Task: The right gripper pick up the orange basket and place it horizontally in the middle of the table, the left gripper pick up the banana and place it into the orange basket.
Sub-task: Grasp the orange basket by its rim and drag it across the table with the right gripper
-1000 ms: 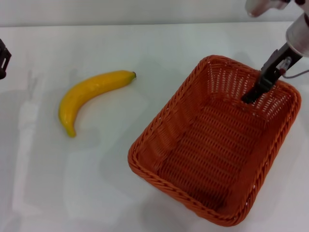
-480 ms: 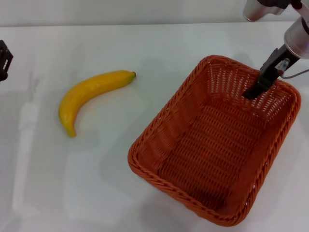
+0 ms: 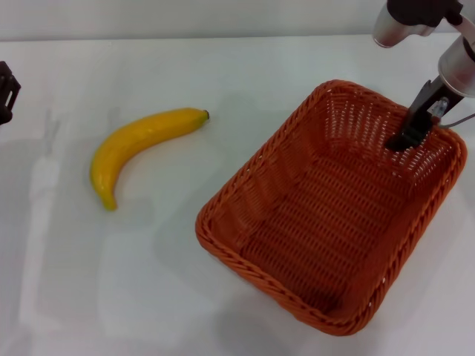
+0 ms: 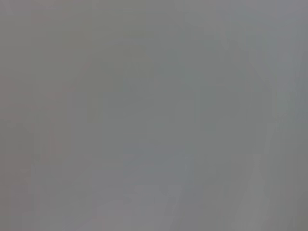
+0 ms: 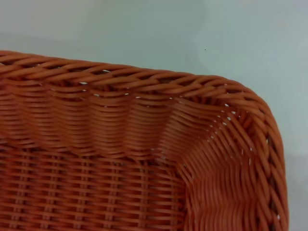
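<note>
The orange basket (image 3: 326, 222) sits at the right of the white table (image 3: 148, 282), turned at an angle and empty. My right gripper (image 3: 415, 133) reaches down over the basket's far right rim, one black finger against the inner wall, closing on that rim. The right wrist view shows a corner of the orange basket (image 5: 120, 144), its braided rim and bare table (image 5: 192, 33) beyond. The yellow banana (image 3: 137, 141) lies on the table to the basket's left, its dark tip pointing toward the basket. My left gripper (image 3: 4, 90) only shows as a black part at the far left edge.
The left wrist view shows nothing but flat grey. Part of the right arm's silver housing (image 3: 404, 22) hangs above the basket's far corner. White tabletop lies between the banana and the basket.
The basket has shifted a little away and to the right with my right gripper, its near edge moving away from me. The banana and left arm have not moved.
</note>
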`<state>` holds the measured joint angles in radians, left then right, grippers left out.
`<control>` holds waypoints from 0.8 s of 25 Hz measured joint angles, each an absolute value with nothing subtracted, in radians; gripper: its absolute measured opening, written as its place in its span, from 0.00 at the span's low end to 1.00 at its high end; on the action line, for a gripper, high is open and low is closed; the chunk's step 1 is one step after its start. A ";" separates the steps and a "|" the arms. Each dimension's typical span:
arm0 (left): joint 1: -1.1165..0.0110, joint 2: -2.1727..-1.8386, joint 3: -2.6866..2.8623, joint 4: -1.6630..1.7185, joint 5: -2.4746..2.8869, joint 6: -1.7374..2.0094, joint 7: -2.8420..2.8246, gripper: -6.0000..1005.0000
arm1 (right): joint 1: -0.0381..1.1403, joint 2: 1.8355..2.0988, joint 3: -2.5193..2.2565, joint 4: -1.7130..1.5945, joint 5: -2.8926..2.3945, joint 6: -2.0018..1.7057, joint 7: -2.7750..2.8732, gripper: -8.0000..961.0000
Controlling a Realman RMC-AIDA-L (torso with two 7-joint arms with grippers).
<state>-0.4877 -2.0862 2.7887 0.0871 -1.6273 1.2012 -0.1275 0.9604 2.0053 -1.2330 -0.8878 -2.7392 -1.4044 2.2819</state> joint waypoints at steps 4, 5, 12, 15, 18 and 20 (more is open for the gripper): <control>-0.488 -2.086 2.789 0.087 -1.627 1.201 -0.127 0.86 | 0.961 2.006 -1.228 -0.892 -2.743 -1.412 2.287 0.35; -0.488 -2.086 2.789 0.087 -1.627 1.201 -0.127 0.86 | 0.963 2.005 -1.226 -0.893 -2.743 -1.415 2.291 0.33; -0.489 -2.086 2.789 0.087 -1.628 1.201 -0.127 0.86 | 1.000 1.989 -1.199 -0.894 -2.743 -1.494 2.325 0.25; -0.492 -2.086 2.789 0.087 -1.628 1.201 -0.127 0.86 | 1.019 1.988 -1.138 -0.894 -2.743 -1.553 2.332 0.23; -0.494 -2.086 2.789 0.087 -1.628 1.201 -0.127 0.86 | 1.037 1.985 -1.059 -0.894 -2.739 -1.608 2.335 0.21; -0.496 -2.086 2.789 0.087 -1.628 1.201 -0.127 0.86 | 1.046 1.982 -0.995 -0.890 -2.736 -1.636 2.336 0.19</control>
